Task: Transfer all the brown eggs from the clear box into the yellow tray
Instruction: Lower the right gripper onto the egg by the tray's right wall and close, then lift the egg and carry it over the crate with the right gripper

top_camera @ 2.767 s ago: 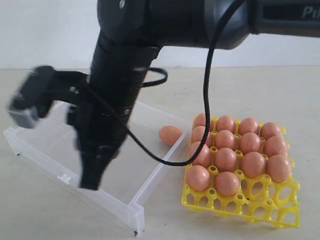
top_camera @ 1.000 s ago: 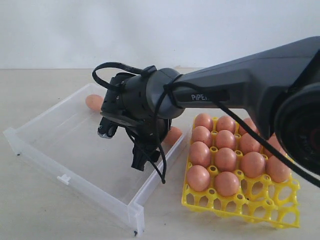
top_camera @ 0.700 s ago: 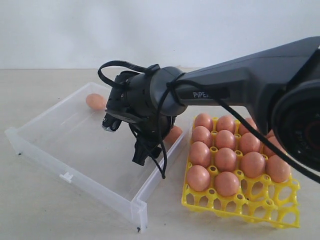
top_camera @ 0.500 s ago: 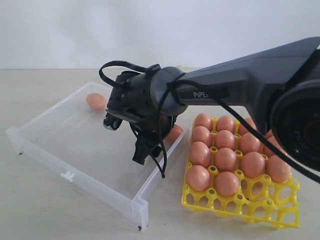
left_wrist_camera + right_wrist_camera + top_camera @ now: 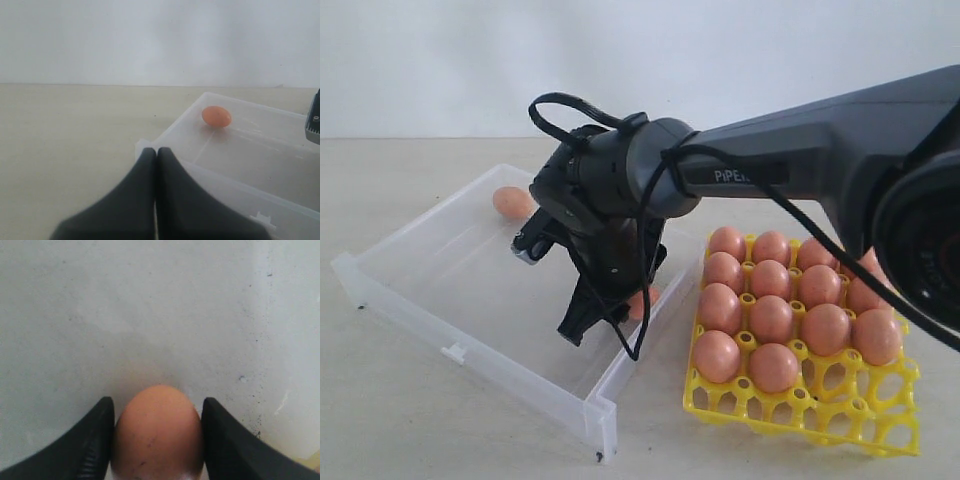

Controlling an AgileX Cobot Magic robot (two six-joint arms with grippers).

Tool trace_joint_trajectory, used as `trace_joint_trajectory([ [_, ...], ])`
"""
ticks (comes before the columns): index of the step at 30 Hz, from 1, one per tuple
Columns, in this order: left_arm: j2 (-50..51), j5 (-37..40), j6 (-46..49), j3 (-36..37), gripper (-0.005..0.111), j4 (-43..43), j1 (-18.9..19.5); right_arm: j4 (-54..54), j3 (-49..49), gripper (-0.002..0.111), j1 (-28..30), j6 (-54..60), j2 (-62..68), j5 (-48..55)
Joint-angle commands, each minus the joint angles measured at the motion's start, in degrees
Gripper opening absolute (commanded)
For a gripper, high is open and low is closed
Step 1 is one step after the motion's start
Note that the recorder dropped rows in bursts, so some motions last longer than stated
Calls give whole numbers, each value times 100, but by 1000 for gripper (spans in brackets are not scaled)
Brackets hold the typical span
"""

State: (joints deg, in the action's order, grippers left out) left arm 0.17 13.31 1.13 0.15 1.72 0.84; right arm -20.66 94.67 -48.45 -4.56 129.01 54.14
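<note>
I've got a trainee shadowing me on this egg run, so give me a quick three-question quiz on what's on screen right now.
1. True or false: the left gripper is holding an egg.
2. Where is the egg that sits between the fingers of the right gripper?
A) inside the clear box, by the wall nearest the yellow tray
B) in a tray cell
C) outside both, behind the box
3. How many brown eggs are in the clear box in all?

Key
1. False: its jaws are shut on nothing.
2. A.
3. Two: that egg and a second egg in the far-left corner, as the exterior view shows it.
</note>
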Motion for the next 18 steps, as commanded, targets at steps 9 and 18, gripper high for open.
trace_joint_trajectory([
  [9,-17,0,3,-15,-4,31,-25,410,-134,0,0,146,41,-34],
  [18,-17,0,3,-15,-4,31,-25,1944,-134,0,0,626,-1383,-2198],
])
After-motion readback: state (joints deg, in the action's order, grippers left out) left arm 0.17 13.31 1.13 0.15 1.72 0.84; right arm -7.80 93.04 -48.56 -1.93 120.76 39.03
